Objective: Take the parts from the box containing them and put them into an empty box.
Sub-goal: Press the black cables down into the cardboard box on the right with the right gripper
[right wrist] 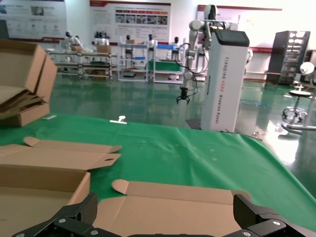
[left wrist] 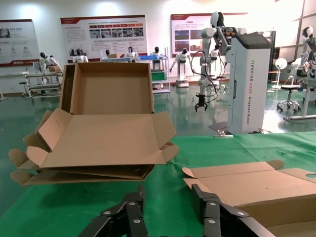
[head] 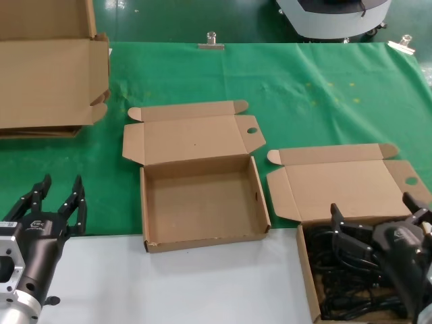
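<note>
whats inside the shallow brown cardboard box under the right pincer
Dark black parts fill the shallow brown corrugated box. The right pincer, open, hovers over them and covers part of the pile; the box floor cannot be seen.

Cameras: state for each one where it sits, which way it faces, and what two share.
Head view: on the head, looking down at the empty box and parts box; both grippers show.
Left wrist view: behind the partly open left gripper, facing the large cartons.
Right wrist view: behind the open right gripper, above the parts box lid.
Shared: the wrist views both show the green cloth.
</note>
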`<state>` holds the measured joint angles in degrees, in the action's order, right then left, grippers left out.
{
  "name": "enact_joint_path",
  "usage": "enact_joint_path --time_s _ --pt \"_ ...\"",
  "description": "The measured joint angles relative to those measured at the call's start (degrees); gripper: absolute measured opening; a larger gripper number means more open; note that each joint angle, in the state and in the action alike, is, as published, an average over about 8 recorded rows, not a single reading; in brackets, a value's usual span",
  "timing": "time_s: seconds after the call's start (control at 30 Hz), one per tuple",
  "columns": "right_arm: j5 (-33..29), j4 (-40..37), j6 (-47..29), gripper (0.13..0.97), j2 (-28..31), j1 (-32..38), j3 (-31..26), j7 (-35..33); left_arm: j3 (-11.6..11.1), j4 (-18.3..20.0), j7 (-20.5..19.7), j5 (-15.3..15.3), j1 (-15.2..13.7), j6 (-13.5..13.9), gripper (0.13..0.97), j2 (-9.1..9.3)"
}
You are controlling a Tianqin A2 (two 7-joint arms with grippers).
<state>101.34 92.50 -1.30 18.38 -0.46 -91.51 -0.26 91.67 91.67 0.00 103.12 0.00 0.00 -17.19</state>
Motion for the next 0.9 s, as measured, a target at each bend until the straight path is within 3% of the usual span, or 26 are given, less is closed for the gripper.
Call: enact_joint_path --time_s 0.23,0.47,0.7,0.9 --pt "1.6 1.8 -0.5 0.966 5.0 0.3 -1.6 2.4 0.0 0.0 0.0 0.0 0.0 0.0 0.351 0.00" --pt "3.3 3.0 -3.4 0.966 15.5 2.4 -4.7 7.8 0.0 0.0 -0.1 0.0 0.0 0.0 0.250 0.00" --pt "3.9 2.6 -12.8 0.966 28.1 6.1 -7.1 14.5 0.0 0.0 0.0 0.0 0.0 0.0 0.190 0.00" --pt "4.6 0.9 -24.2 0.966 36.0 10.4 -7.1 15.1 0.0 0.0 0.0 0.0 0.0 0.0 0.180 0.00"
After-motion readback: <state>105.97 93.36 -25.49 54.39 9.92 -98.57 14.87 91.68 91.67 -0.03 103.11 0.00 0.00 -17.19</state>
